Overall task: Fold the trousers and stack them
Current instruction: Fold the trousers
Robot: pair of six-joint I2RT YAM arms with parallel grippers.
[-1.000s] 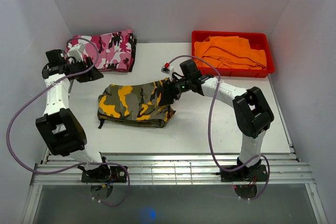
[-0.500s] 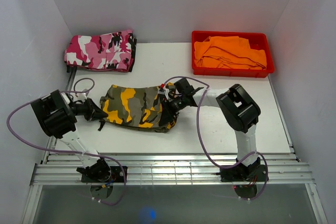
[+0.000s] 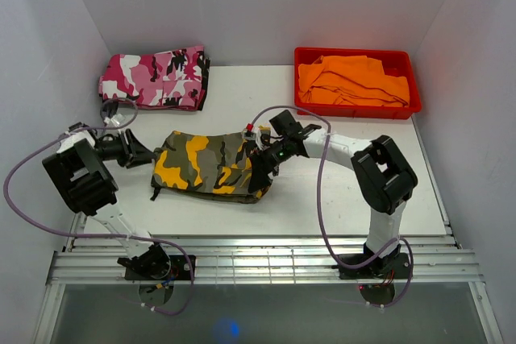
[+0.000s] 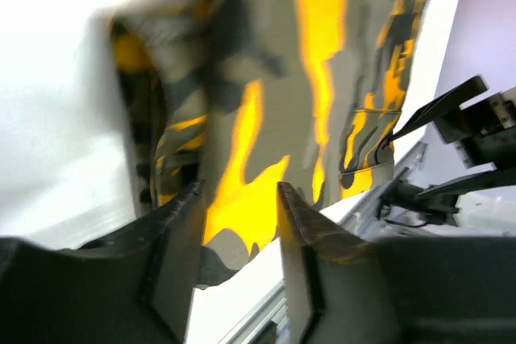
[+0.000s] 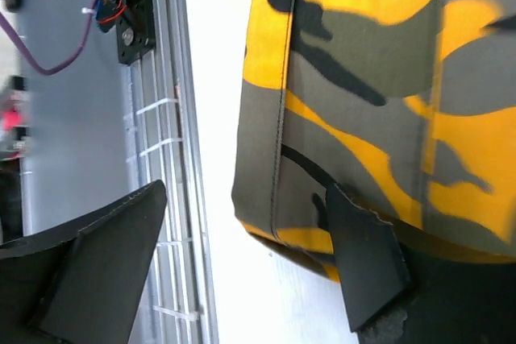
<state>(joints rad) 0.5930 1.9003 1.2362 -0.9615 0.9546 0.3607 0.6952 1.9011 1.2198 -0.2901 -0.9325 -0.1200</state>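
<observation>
Olive-green, orange-yellow, black camouflage cloth trousers [image 3: 211, 163]: folded, table centre | left gripper [image 4: 238, 199]: at 9 o'clock edge, fingers half apart, blurred, clamps nothing | right gripper [image 5: 246, 195]: at 3 o'clock edge, spread wide, empty

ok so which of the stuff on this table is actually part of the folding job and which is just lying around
Part of the job:
- the olive, yellow and black camouflage trousers, in the middle of the table
- the pink camouflage trousers, folded at the back left
- the orange garment, inside the red bin

Just lying about:
- the red bin, at the back right
</observation>
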